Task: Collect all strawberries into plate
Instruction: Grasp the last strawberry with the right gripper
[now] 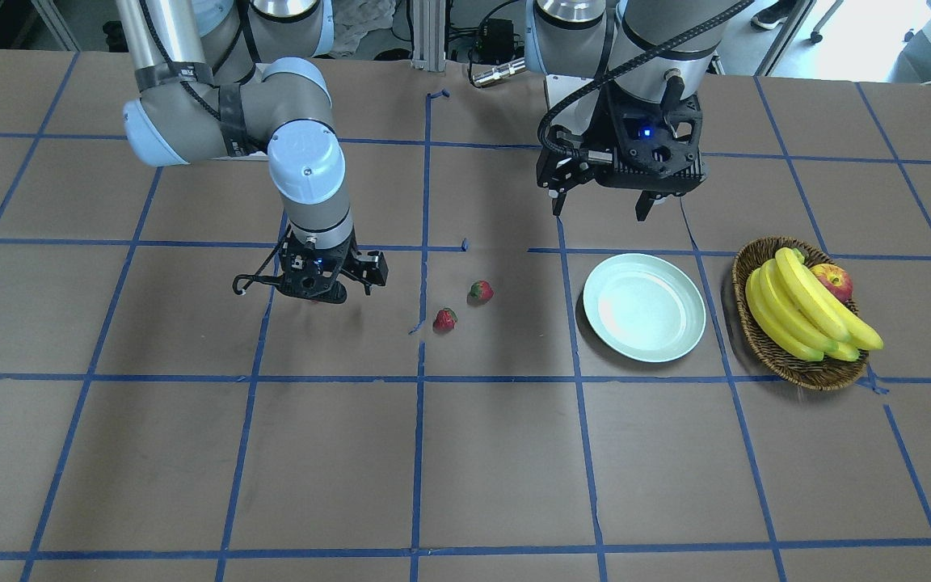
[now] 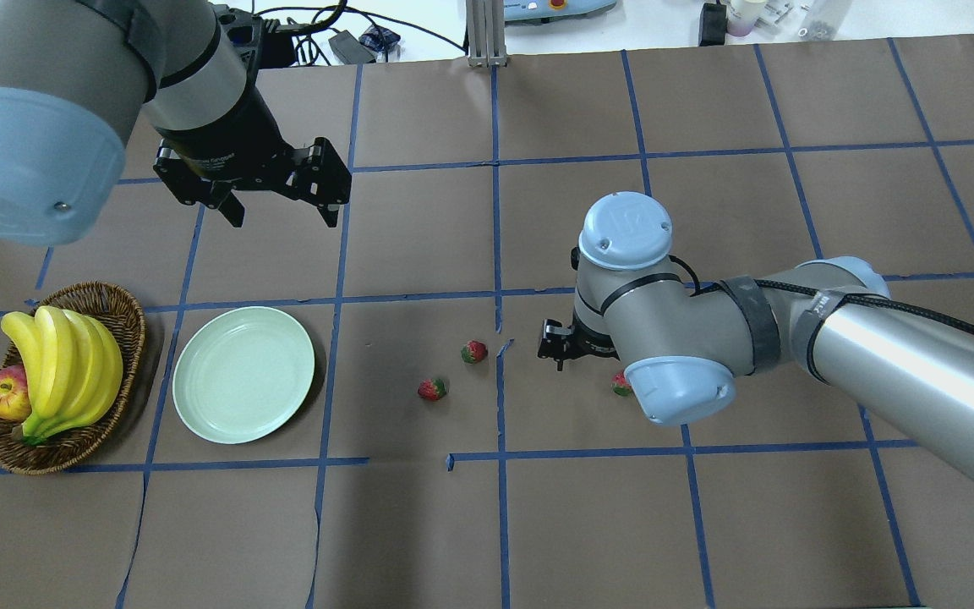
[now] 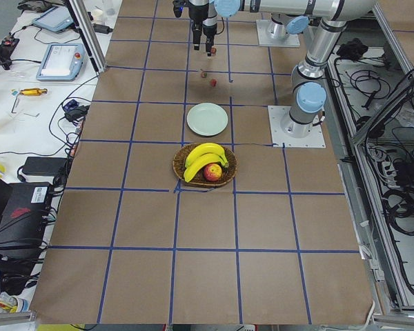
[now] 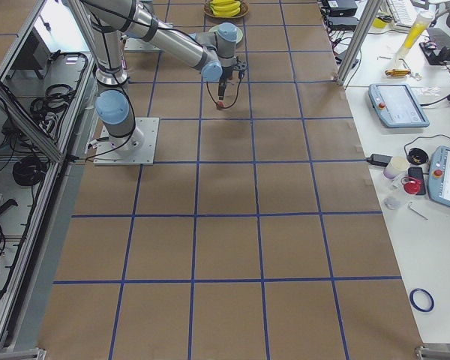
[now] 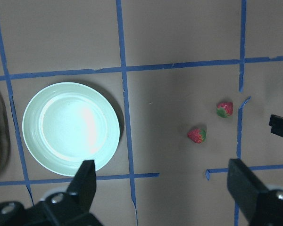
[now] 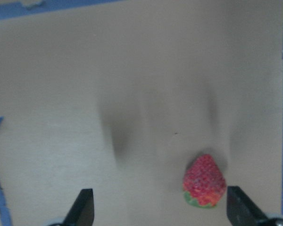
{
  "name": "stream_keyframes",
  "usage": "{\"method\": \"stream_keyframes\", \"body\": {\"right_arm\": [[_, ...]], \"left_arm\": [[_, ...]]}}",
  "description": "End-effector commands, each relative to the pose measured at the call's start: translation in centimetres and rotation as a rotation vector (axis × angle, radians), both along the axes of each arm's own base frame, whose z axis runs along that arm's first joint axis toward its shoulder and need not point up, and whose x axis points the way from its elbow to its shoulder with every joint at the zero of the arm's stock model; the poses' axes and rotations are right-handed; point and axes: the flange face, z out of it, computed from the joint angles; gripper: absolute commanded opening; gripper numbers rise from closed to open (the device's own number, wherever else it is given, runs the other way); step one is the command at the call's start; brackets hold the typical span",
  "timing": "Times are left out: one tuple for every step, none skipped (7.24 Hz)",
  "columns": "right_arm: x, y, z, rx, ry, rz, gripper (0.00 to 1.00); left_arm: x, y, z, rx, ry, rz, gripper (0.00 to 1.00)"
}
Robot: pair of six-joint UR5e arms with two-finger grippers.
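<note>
While the right claw [image 6: 160, 207] hangs low over the table [image 6: 61, 94] with its jaws spread and nothing grasped, one strawberry [image 6: 204, 181] lies between its fingers, nearer one of them and touching neither. A second strawberry [image 2: 473, 351] and a third strawberry [image 2: 432, 389] lie just beside this claw, on its plate-ward side. The left claw [image 2: 282, 211], likewise released and holding nothing, hovers high, with the plate [image 2: 243, 375] below it, slightly toward the robot.

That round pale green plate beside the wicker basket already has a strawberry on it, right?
No, the round pale mint-green plate beside the brown wicker basket holds nothing; the overhead view shows all three small red strawberries lying on the table.
</note>
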Motion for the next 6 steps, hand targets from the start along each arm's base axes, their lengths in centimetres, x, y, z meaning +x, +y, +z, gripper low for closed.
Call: {"method": "stream_keyframes", "body": {"right_arm": [[-1.4, 0.3, -1.3, 0.025, 0.017, 0.034, 0.98], [-1.3, 0.2, -1.4, 0.024, 0.013, 0.032, 0.75], [-1.4, 0.4, -1.9, 0.036, 0.023, 0.034, 0.5], [-1.5, 0.5, -2.1, 0.04, 0.026, 0.034, 0.39], [-1.5, 0.6, -2.4, 0.048, 0.03, 0.035, 0.37], [-1.5, 0.5, -2.4, 0.048, 0.027, 0.034, 0.36]], "left_arm": [[0.0, -0.1, -0.1, 0.002, 0.0, 0.001, 1.0], [0.0, -0.1, -0.2, 0.004, 0.0, 0.001, 1.0], [0.0, -0.1, -0.1, 0.002, 0.0, 0.001, 1.0], [0.0, -0.1, -0.2, 0.004, 0.0, 0.001, 1.0], [0.0, -0.1, -0.2, 0.004, 0.0, -0.001, 1.0], [0.0, -0.1, -0.2, 0.004, 0.0, 0.001, 1.0]]}}
